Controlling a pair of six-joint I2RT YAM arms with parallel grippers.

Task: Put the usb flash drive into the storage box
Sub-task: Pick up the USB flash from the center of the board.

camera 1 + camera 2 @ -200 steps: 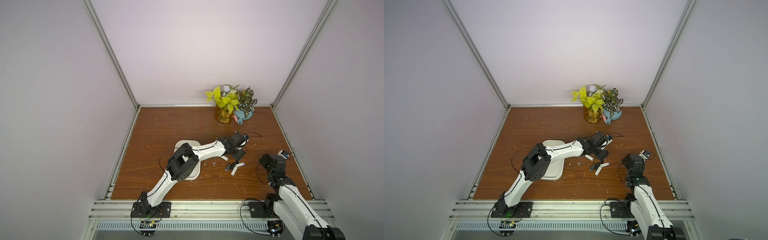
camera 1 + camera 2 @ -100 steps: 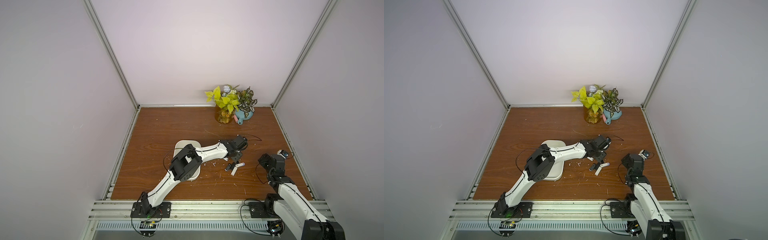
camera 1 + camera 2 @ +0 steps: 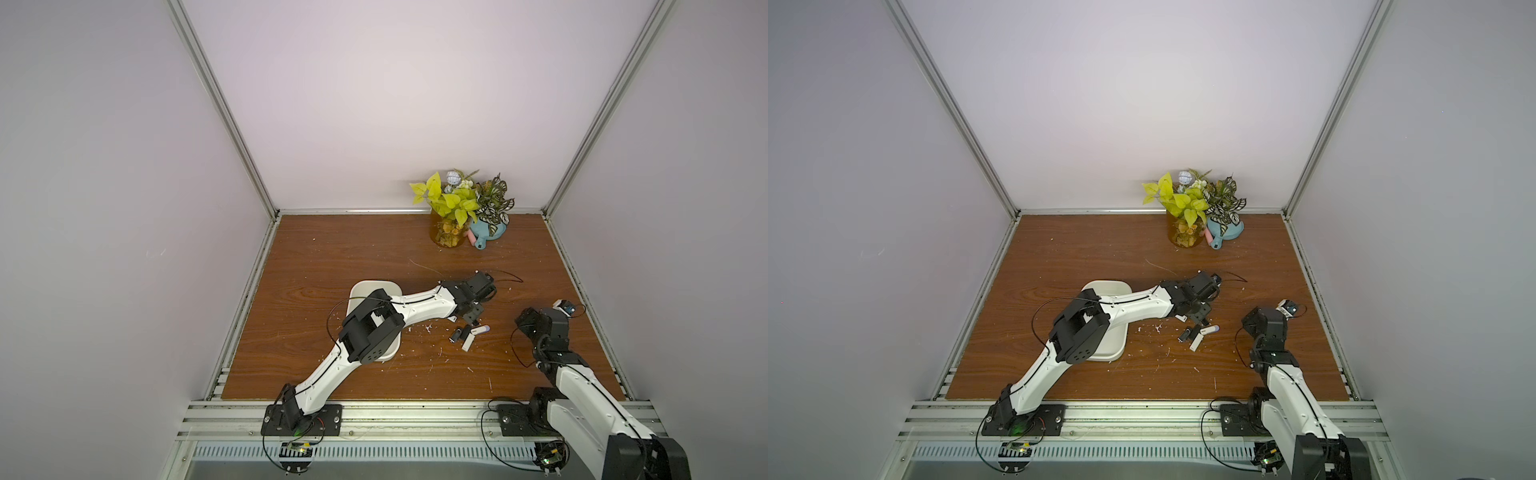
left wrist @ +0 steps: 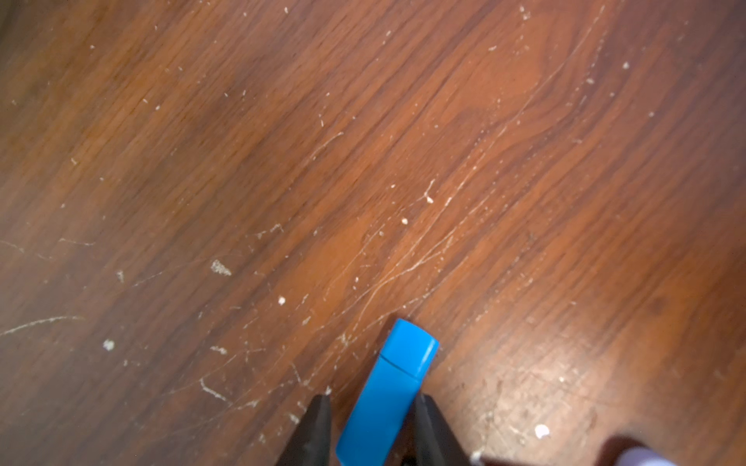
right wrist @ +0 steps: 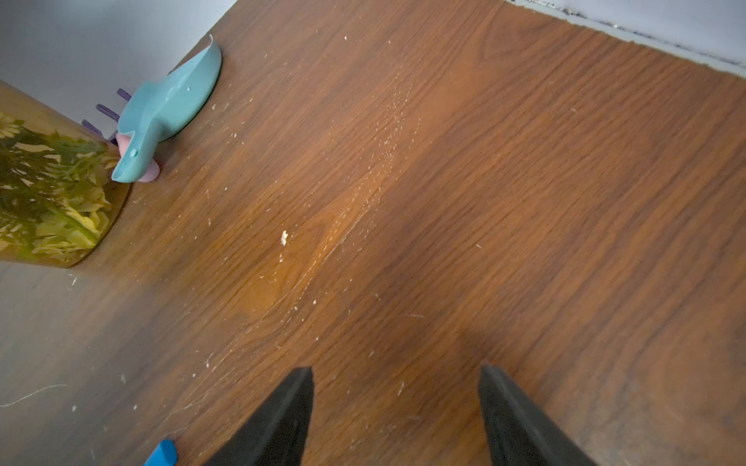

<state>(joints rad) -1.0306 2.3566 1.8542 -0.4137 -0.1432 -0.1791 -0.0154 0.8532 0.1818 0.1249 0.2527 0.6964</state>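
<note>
A: Scuffed brown table (image 3: 374, 249). Where is the drive (image 4: 387, 395)?
B: The blue drive lies on it, outside the white box (image 3: 365, 289), between the left jaws. One touches it; a sliver of gap shows at the other.
A: The right jaws?
B: Apart, empty, above the table.

My left arm (image 3: 424, 307) reaches low across the storage box (image 3: 371, 289), elbow above it, wrist bent down just past the box's right side. My left gripper (image 4: 373, 397) points at the table, jaws narrow either side of the usb flash drive (image 4: 397, 363); can't tell if clamped. My right arm (image 3: 582, 382) is folded, well right of the box. My right gripper (image 5: 395, 369) sits low, jaws wide, nothing between.
</note>
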